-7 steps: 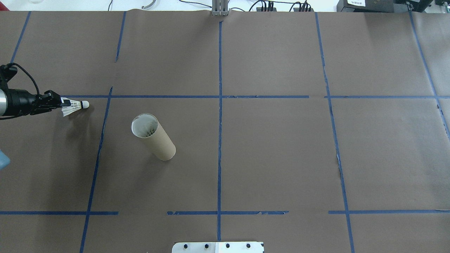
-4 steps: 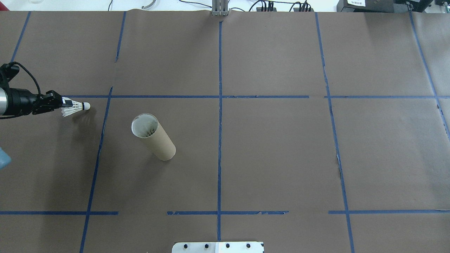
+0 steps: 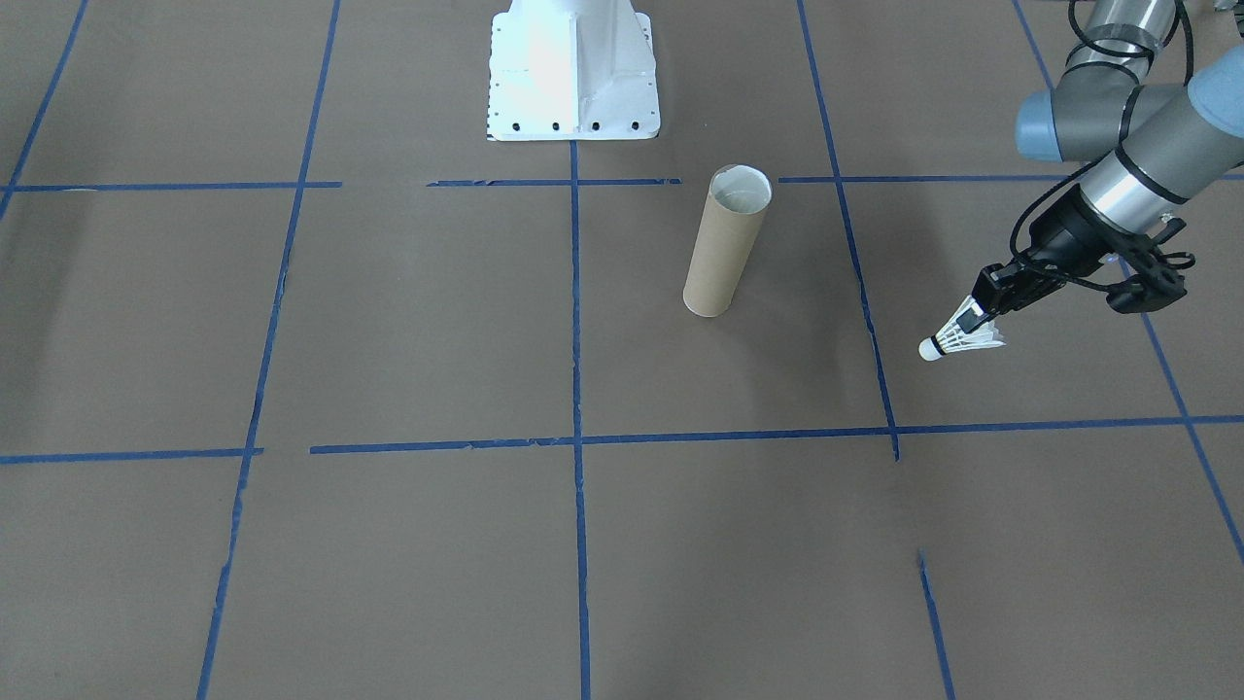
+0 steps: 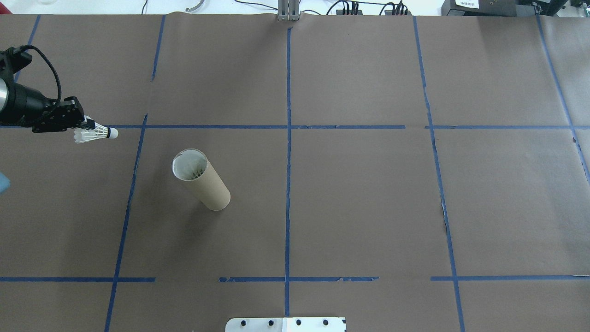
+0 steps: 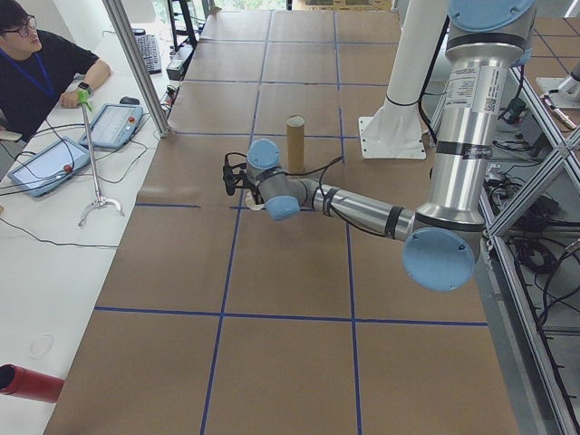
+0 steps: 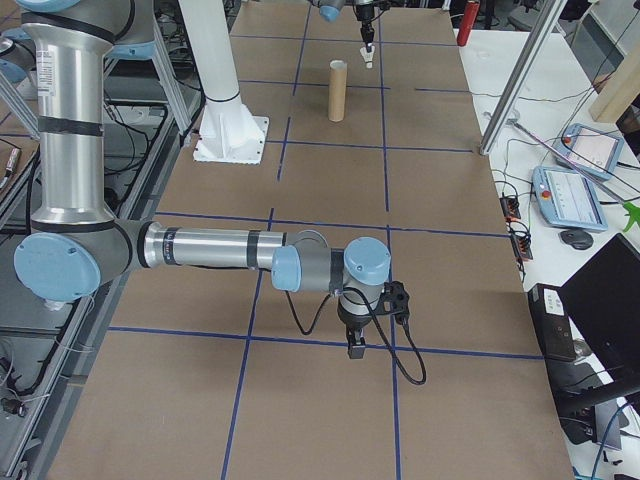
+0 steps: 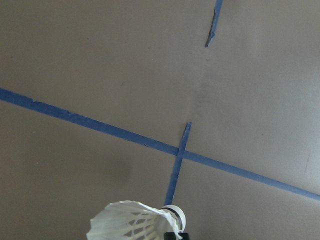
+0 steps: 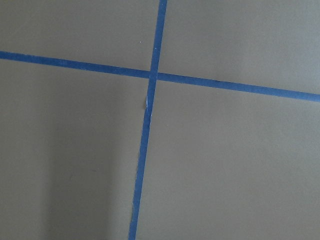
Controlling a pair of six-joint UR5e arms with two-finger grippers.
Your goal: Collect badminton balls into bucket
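Front-facing view: left end effector (image 3: 975,316) clamps the shuttlecock (image 3: 957,339) by its skirt, above the worktop's (image 3: 389,321) right part.

Overhead: tube (image 4: 201,179) upright, well apart.

Right-side view: right end effector (image 6: 356,347), closure indeterminable.

The tabletop (image 4: 368,207) is covered in dull brown paper, marked into large rectangles by strips of blue tape (image 4: 288,184). A tall, narrow brown cardboard tube (image 4: 203,182) stands upright on it, left of the centre tape line in the overhead view. The white metal robot base (image 3: 573,73) is mounted at the robot's edge.
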